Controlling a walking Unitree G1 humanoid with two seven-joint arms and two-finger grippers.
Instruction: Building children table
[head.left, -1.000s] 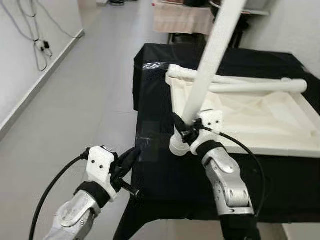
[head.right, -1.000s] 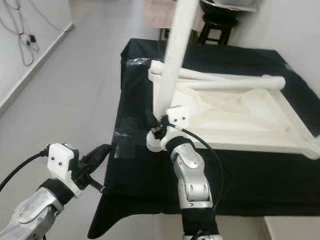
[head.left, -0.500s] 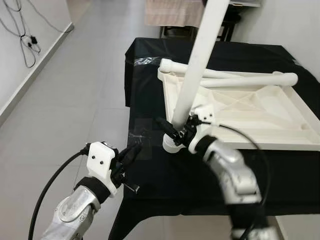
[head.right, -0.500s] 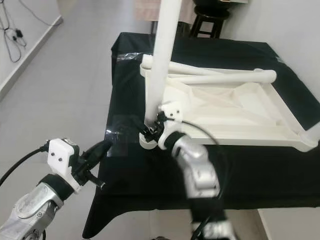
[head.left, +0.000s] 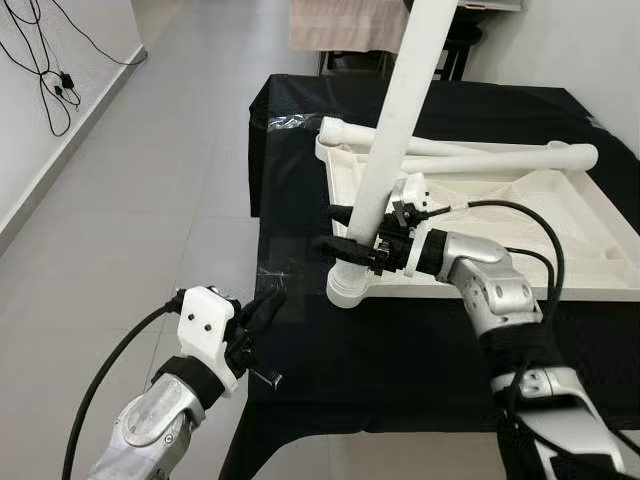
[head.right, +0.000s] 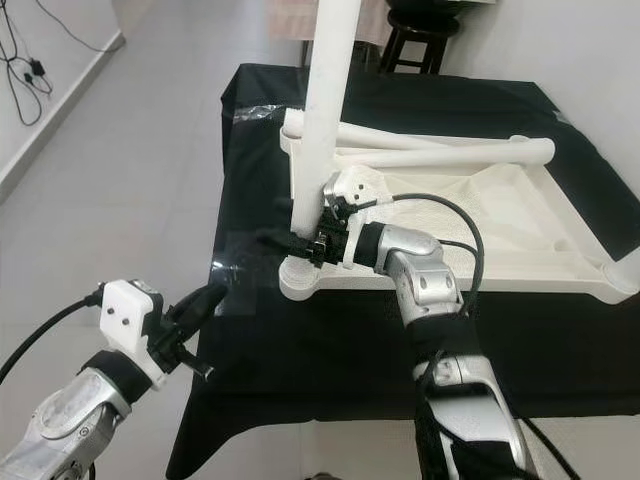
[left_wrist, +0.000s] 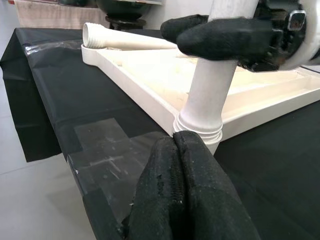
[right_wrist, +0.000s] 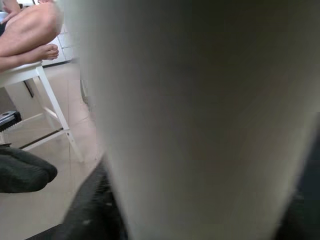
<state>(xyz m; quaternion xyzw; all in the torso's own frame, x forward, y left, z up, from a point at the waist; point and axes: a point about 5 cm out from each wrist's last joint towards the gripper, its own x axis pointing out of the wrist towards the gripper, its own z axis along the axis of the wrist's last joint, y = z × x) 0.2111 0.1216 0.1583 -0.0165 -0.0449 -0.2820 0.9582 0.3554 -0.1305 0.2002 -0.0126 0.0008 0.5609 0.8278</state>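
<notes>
An upturned white tabletop (head.left: 520, 291) lies on a black-draped table (head.left: 400, 350). One white table leg (head.left: 395, 130) stands nearly upright, its threaded base (head.left: 349, 287) at the tabletop's near left corner. My right gripper (head.left: 348, 232) is shut on this leg just above the base, its black fingers (left_wrist: 225, 37) wrapped round it. Two more white legs (head.left: 480, 158) lie across the tabletop's far side. My left gripper (head.left: 265, 305) hovers low at the table's near left edge, its fingers (left_wrist: 185, 200) pressed together and holding nothing, pointing at the leg's base.
Open grey floor (head.left: 150, 200) stretches to the left, with cables (head.left: 50, 70) on the wall. A dark stool (head.right: 420, 30) and a cloth-covered stand (head.left: 345, 25) are behind the table. A person's bare leg (right_wrist: 30, 25) rests on a white seat.
My right forearm has swung from the near side round to the right, still gripping the upright leg, slightly higher up. The leg's base stays at the corner. The left arm has hardly moved.
</notes>
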